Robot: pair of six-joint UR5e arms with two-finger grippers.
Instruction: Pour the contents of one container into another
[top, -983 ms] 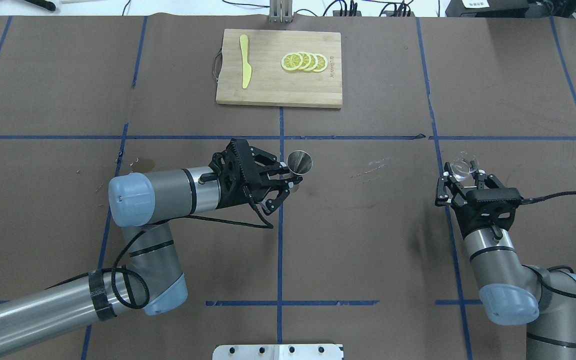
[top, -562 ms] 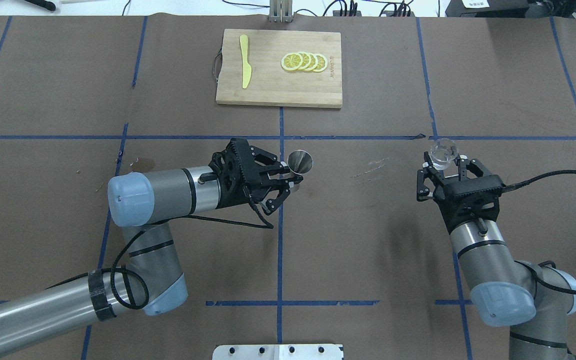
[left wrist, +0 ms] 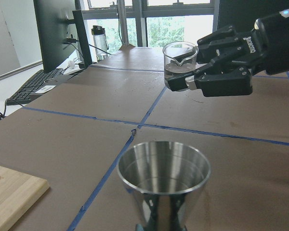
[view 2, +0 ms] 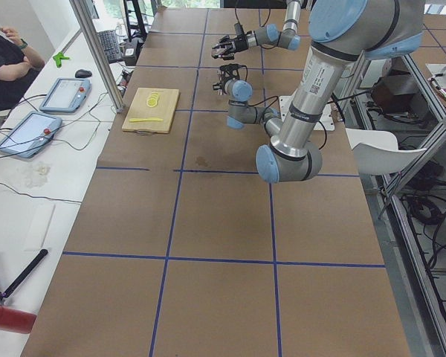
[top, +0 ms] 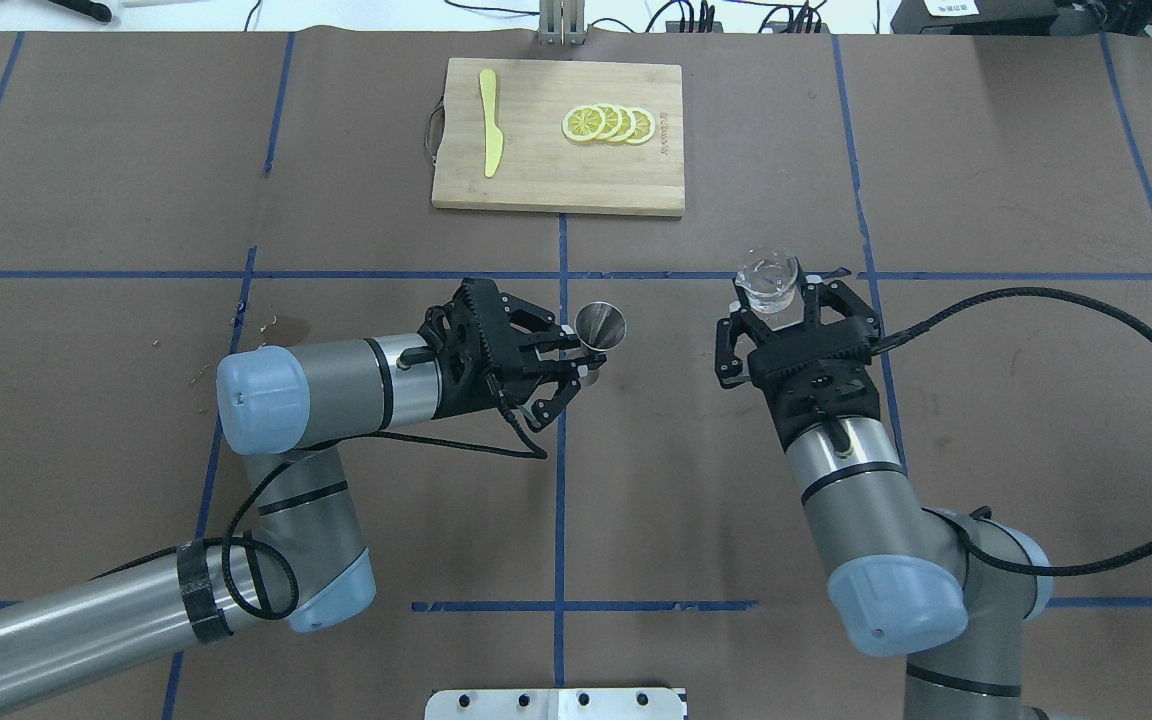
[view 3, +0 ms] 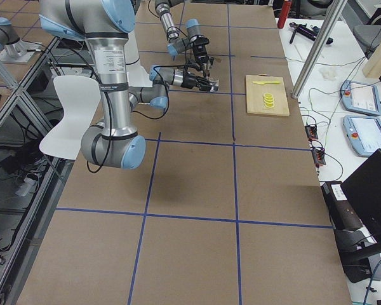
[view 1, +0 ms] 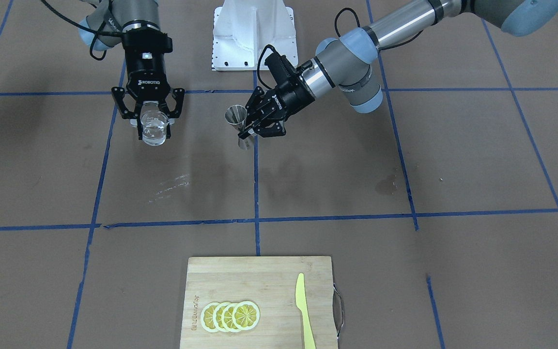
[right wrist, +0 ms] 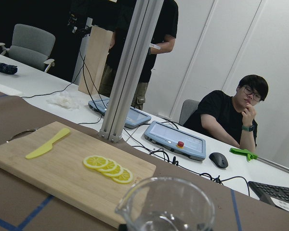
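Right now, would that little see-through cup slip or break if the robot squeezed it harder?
The small clear spouted cup looks like smooth, rigid glass, so it is probably slippery and could crack. It seems to hold liquid, so tilting would likely spill it.

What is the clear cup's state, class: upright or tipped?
Upright: the clear cup shows a level rim on top, with liquid settled in its base.

Robot arms (top: 336,378): two, a left and a right.
Grippers: two, the left gripper (top: 582,362) and the right gripper (top: 772,301).
Glass cup (top: 767,277): one.
Metal jigger (top: 600,325): one.
Cutting board (top: 536,175): one, on the far side.
Lemon slices (top: 608,123): four, overlapping in a row.
Yellow knife (top: 490,122): one.
Tablets (right wrist: 176,139): two, side by side.
Mouse (right wrist: 219,160): one.
Keyboard (right wrist: 279,193): one.
People: two, a seated person (right wrist: 226,118) and a standing person (right wrist: 151,45).
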